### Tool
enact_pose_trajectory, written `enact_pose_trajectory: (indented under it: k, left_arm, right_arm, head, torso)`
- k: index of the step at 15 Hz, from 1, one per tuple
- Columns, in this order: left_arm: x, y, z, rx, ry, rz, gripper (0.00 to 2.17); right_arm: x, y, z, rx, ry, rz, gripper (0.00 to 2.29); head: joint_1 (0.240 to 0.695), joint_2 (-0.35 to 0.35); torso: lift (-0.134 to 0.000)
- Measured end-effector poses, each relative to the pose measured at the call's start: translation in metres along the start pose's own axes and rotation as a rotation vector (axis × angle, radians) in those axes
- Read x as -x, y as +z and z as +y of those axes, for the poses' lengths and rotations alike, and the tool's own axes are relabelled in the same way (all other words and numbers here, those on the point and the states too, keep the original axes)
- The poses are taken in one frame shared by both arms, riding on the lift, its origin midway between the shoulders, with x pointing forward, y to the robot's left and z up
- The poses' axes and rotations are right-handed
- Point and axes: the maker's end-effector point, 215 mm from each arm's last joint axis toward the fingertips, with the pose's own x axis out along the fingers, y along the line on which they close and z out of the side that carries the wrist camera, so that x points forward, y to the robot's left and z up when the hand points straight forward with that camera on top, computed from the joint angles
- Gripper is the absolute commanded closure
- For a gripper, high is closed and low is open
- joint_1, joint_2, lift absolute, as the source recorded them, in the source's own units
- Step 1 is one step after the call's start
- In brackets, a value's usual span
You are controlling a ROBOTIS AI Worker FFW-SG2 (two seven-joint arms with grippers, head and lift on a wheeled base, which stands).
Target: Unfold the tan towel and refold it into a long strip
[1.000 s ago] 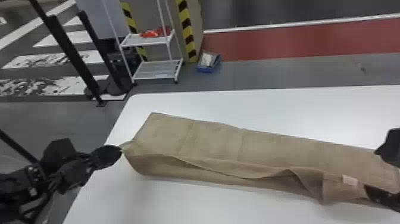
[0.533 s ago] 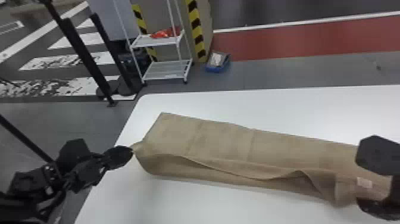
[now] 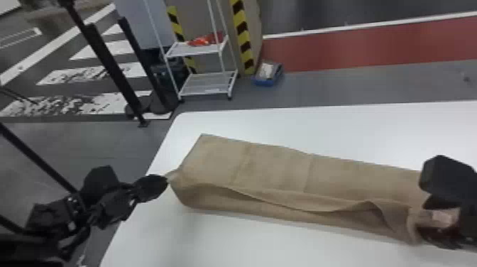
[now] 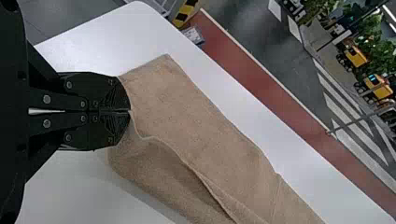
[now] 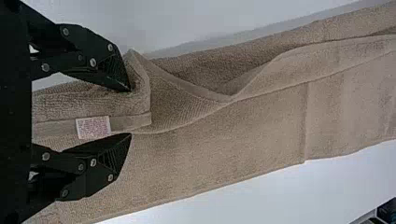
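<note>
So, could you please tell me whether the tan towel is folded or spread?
Folded, loosely: the tan towel lies as a long strip, its layers overlapping along the near side.

Soft, fairly bright light spreads over the white worktop [image 3: 319, 124] in the head view; the grey floor [image 3: 117, 142] at middle left is dimmer. Faint, soft-edged shadow skirts the tan towel [image 3: 277, 170] along its lower side there. In the right wrist view a broader grey shadow runs above it, and the worktop pales towards lower right.
</note>
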Motion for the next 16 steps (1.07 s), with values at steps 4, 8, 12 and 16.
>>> enact_pose_trajectory:
  k: [4, 8, 12, 16]
  left_arm:
    - [-0.001, -0.001, 0.001, -0.001, 0.001, -0.001, 1.43]
    - [-0.001, -0.003, 0.001, 0.0, 0.0, 0.0, 1.43]
    - [-0.002, -0.005, 0.002, 0.003, -0.001, 0.001, 1.43]
    - [-0.002, -0.004, 0.001, 0.003, -0.003, -0.001, 1.43]
  right_arm:
    - [0.003, -0.002, 0.001, -0.013, 0.0, -0.004, 0.65]
    - [0.025, -0.006, 0.001, -0.038, -0.028, -0.026, 0.65]
    - [0.059, -0.017, -0.018, -0.124, -0.066, -0.101, 0.65]
    - [0.034, -0.022, -0.013, -0.149, -0.016, -0.09, 0.65]
  head:
    - [0.695, 0.324]
    - [0.695, 0.317]
    - [0.695, 0.29]
    - [0.695, 0.286]
  torso:
    - [-0.125]
    - [-0.125]
    - [-0.125]
    - [-0.125]
